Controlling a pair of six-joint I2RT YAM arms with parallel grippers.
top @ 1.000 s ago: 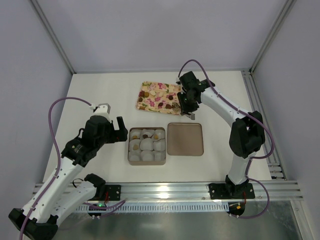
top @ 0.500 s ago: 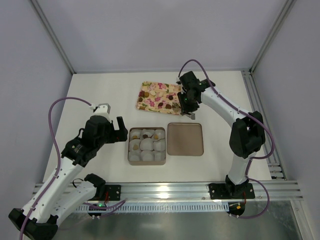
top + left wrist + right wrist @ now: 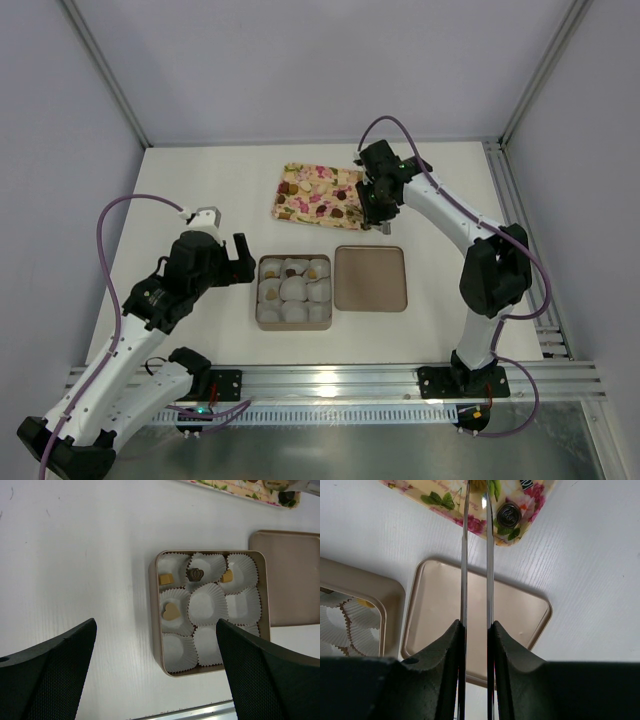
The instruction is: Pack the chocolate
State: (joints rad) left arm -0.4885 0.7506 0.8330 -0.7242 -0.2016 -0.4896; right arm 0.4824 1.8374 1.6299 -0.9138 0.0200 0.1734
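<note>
The square brown box [image 3: 258, 296] holds white paper cups. Several chocolates sit in its cups, among them a tan heart [image 3: 171, 611] and a dark crown-shaped piece [image 3: 195, 574]. More chocolates lie on the flower-print tray [image 3: 300, 205]; a dark round one [image 3: 509, 514] sits at its near corner. My right gripper [image 3: 476, 625] is shut on metal tweezers [image 3: 464, 555]. The blades reach over that tray corner and their tips are cut off by the frame. In the top view the right gripper [image 3: 372, 215] hangs at the tray's right end. My left gripper [image 3: 156, 625] is open and empty, above the table at the box's left side.
The box's flat brown lid [image 3: 370, 278] lies upturned just right of the box, below my right gripper. White table runs left of the box and around the tray. An aluminium rail [image 3: 400, 378] runs along the near edge.
My right gripper has stayed almost in place with the tweezers. The left arm has not moved.
</note>
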